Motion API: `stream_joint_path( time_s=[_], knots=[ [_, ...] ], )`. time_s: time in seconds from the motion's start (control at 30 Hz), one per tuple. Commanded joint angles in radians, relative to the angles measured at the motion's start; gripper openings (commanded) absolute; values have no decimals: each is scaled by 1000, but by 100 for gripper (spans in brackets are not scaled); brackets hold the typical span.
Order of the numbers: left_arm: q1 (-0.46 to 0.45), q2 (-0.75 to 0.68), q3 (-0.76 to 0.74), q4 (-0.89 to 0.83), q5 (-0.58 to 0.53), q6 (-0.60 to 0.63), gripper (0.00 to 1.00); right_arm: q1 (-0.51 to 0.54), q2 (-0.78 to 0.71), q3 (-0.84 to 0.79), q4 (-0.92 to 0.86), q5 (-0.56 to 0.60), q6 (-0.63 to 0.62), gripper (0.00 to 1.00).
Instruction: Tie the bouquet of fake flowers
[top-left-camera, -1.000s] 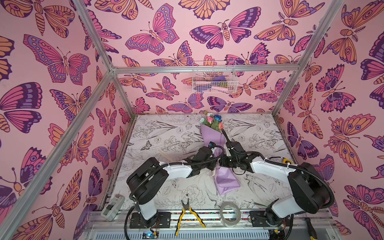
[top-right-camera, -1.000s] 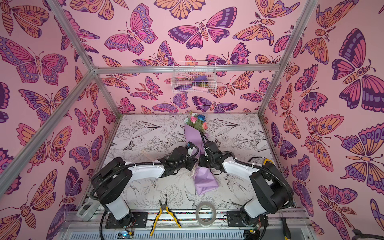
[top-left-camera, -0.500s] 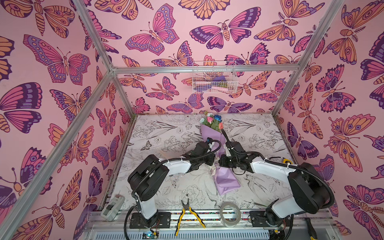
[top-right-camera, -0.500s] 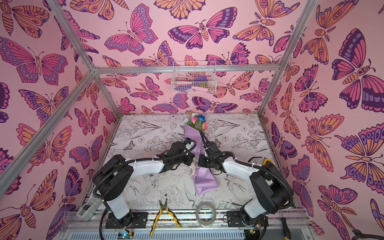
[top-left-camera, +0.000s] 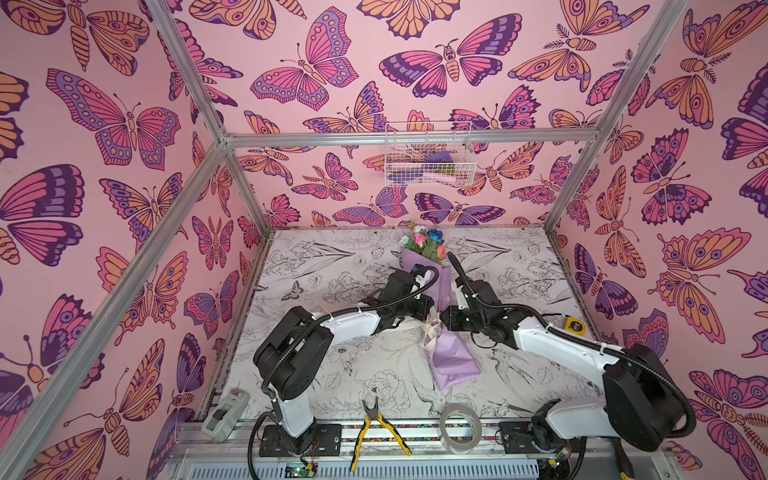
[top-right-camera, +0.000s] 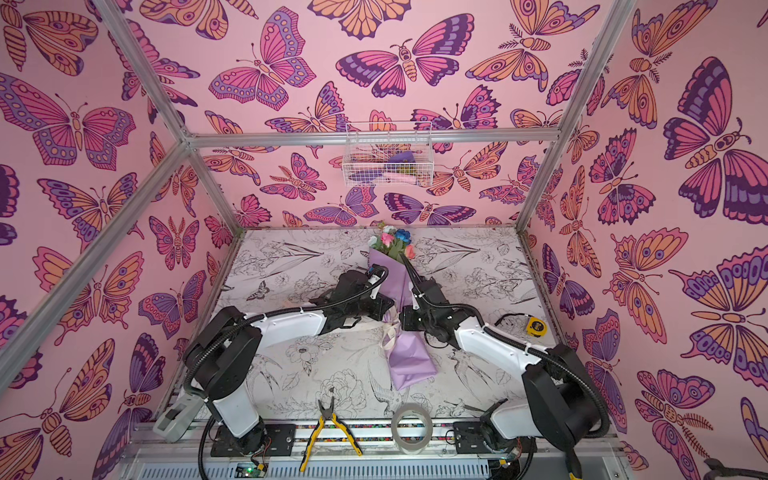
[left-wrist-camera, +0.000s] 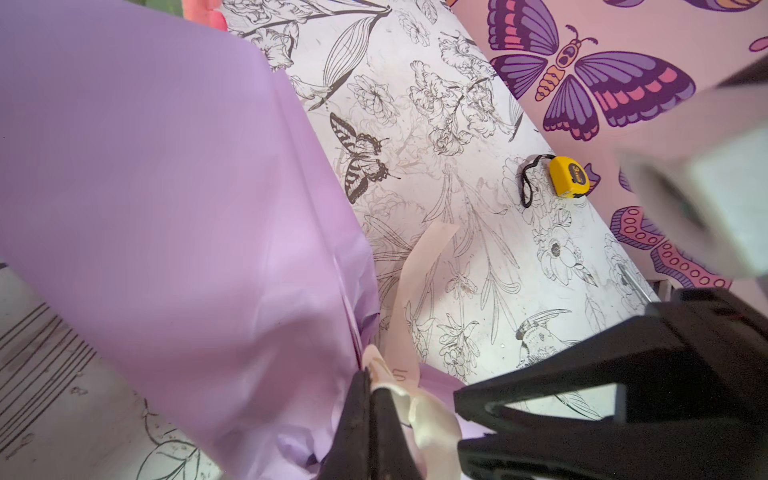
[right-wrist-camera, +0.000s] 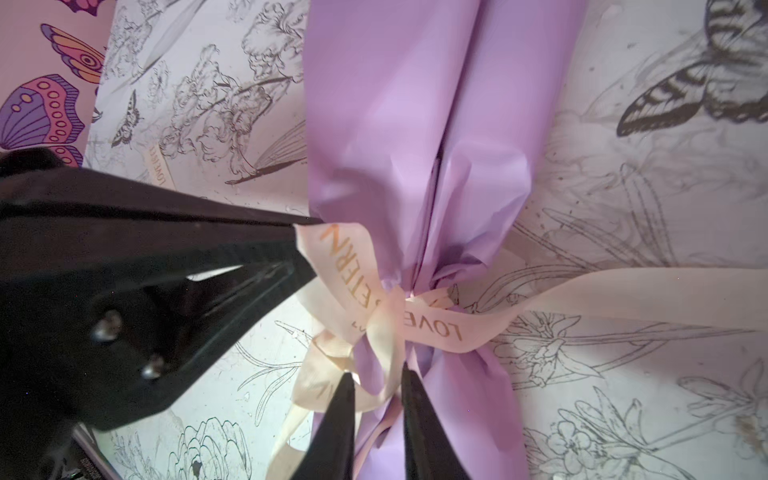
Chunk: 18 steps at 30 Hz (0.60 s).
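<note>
While left tool (left-wrist-camera: 369, 388) pinches ribbon (right-wrist-camera: 432, 328) — right tool (right-wrist-camera: 377, 378) stands slightly parted.

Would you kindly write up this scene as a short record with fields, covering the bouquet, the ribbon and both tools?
Bouquet: lilac paper cone lying on the flower-printed table, fake rose heads toward the back wall.
Ribbon: cream printed ribbon wrapped round the cone's pinched waist.
Left tool: shut on a ribbon loop.
Right tool: slightly open, a ribbon strand in the gap.
Front edge: yellow-handled pliers, clear tape roll.
</note>
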<state>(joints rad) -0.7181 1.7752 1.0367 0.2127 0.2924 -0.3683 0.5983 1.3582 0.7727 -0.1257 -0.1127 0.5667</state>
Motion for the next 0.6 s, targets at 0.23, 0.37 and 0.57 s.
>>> stream_joint_path(
  time_s=[0.23, 0.37, 0.57],
  knots=[
    [6, 14, 11, -24, 51, -19, 0, 52, -71, 22, 7, 93, -97, 25],
    [6, 12, 11, -24, 52, -25, 0, 95, -47, 44, 14, 94, -118, 25],
    [9, 6, 13, -25, 67, -44, 0, 108, 32, 59, 39, 90, -108, 22]
  ],
)
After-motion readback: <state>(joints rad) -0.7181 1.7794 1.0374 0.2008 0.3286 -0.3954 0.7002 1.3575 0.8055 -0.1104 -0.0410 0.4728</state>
